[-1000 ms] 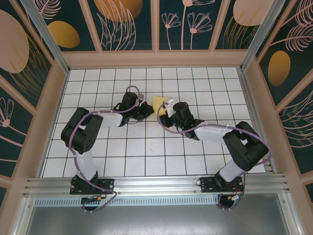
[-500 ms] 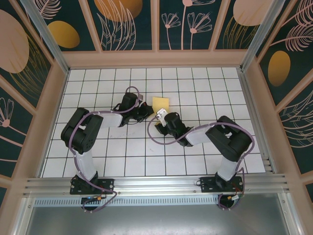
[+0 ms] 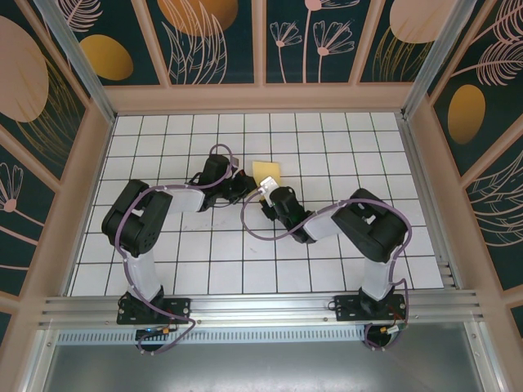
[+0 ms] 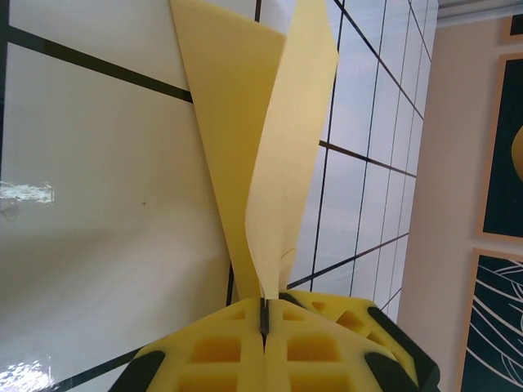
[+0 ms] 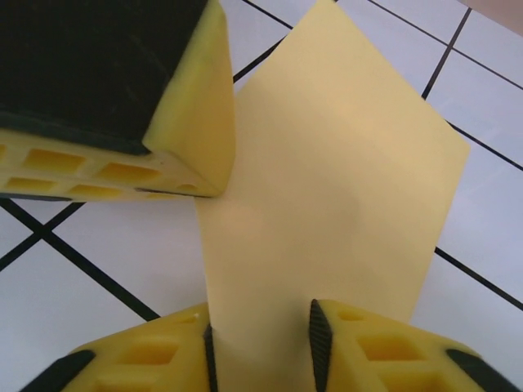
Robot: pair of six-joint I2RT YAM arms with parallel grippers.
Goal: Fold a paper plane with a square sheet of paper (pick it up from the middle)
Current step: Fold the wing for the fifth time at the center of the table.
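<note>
The paper (image 3: 267, 171), a thin pale-yellow sheet already doubled over on itself, is sitting near the middle of the table (image 3: 163, 245), between the two arms and partly lifting off the tiles. It is looking very light and limp. In the left wrist view two layers are fanning up and apart from one pinched spot and bowing a little, so it is probably going to flop, skate on the glossy tiles and take any crease pressed into it, wanted or not. A hard pull at a corner is likely risking a crumple or a tear. The left hand (image 4: 263, 314) is clamping both layers together, its jaws pressed tight with only paper between them. The right hand (image 5: 260, 335) is straddling the sheet's near edge just beside the left one, with its jaws standing apart on either side and not pinching. The safest hold is probably a shallow bite along that edge or along the fold, where the doubled layers are stiffer. It should be close enough to the left hand that the span between the two is not sagging.
</note>
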